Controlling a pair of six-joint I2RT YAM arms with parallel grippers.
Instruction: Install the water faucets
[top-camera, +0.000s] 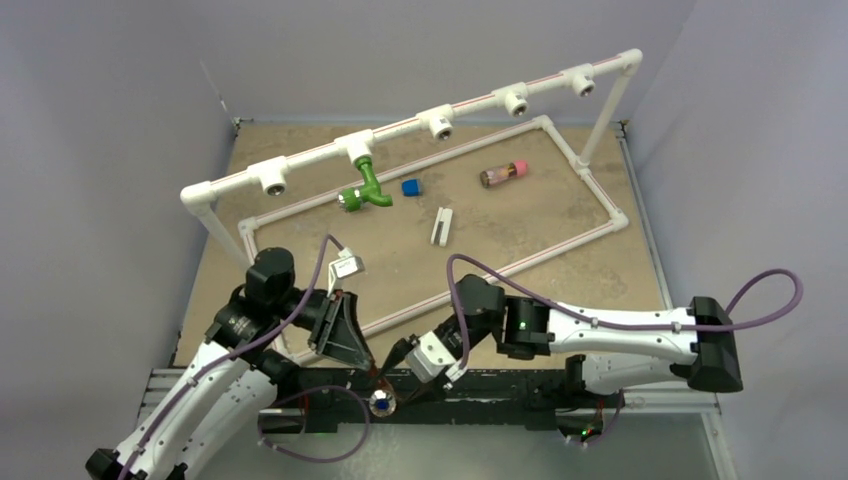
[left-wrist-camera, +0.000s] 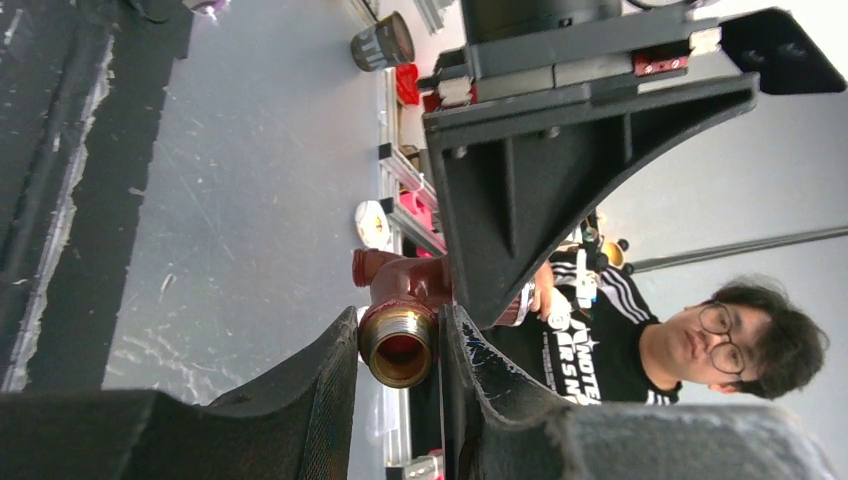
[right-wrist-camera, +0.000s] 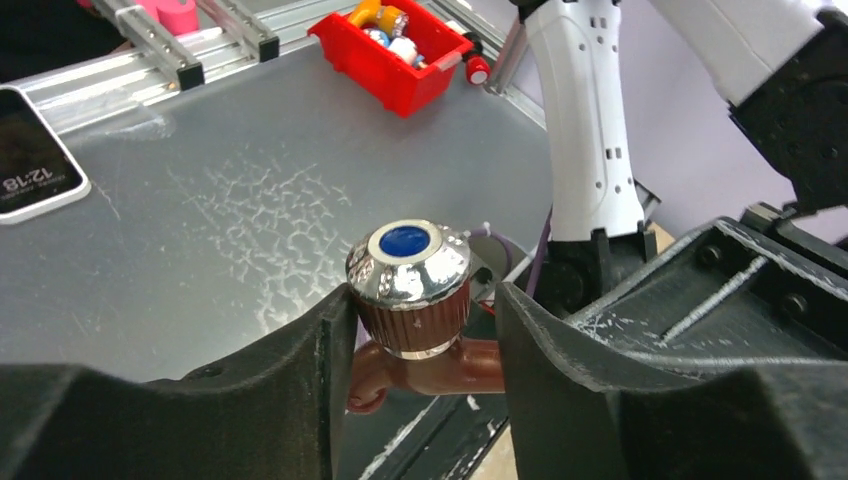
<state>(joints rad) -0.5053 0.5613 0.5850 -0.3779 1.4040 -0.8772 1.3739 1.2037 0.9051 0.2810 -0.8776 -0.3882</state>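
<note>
A: Where to find the reddish-brown faucet (top-camera: 381, 403) right now?

B: Down at the near edge of the desk (top-camera: 520, 230), between the two arm bases. Pinched at its brass threaded end (left-wrist-camera: 398, 350) by the left hand (left-wrist-camera: 400, 345), closed hard on it.

A: And the right hand (right-wrist-camera: 425, 310)?

B: Set around the chrome knob (right-wrist-camera: 408, 262) but wider than it — touching one side at most, with a clear gap on the other. Not a grip, by the look.

A: Lying which way?

B: Brass mouth facing back toward the left wrist, blue-capped knob facing the right wrist.

A: Far from a free tee fitting (top-camera: 272, 180)?

B: Well apart, up the desk, beside the green faucet (top-camera: 366, 188) already hanging from its own tee. Nearer the left arm — yet probably calls for turning that thread out toward the tee first.
</note>
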